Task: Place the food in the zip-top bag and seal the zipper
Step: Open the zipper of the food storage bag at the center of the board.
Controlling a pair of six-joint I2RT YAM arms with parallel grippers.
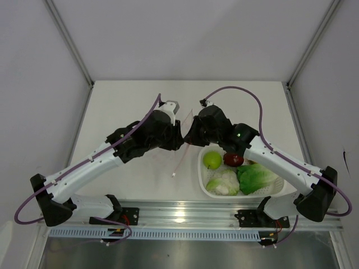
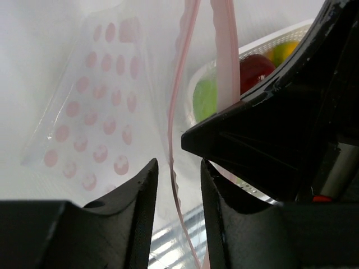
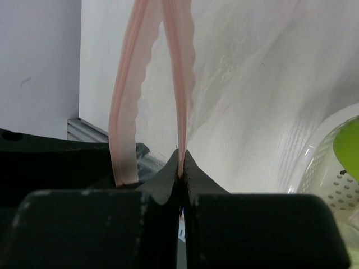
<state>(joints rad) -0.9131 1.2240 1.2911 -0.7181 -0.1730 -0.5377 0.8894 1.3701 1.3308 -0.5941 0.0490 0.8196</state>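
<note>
The right gripper (image 3: 180, 161) is pressing its fingers tight together on one lip of the pink zipper (image 3: 178, 84), with the thin strip standing up out of the pinch. The zipper's other lip is bowing away to the side, so the mouth is gaping a little. The left gripper (image 2: 178, 180) is sitting close against the right one with its fingers spread. A pink lip is running down through the gap, and it does not look to be clamped.

The bag (image 2: 95, 112) is hanging between the two grippers above the table (image 1: 129, 101), and its panel of pink dots is sagging away from the strip. It looks very light, limp and slick, and it is likely to fold or slide wherever it is not held. The ridged zipper is the stiffest part and the best place to grip. Taking one lip in each gripper near the mouth should hold it open.

The food is lying just beside the bag in the white basket (image 1: 201, 175): a green apple (image 1: 212, 160), a red apple (image 1: 233, 159), a cauliflower (image 1: 222, 182), a lettuce (image 1: 256, 176) and a yellow fruit (image 2: 285, 50). They look like rounded, light toys, so a grip across the middle should suit them best.
</note>
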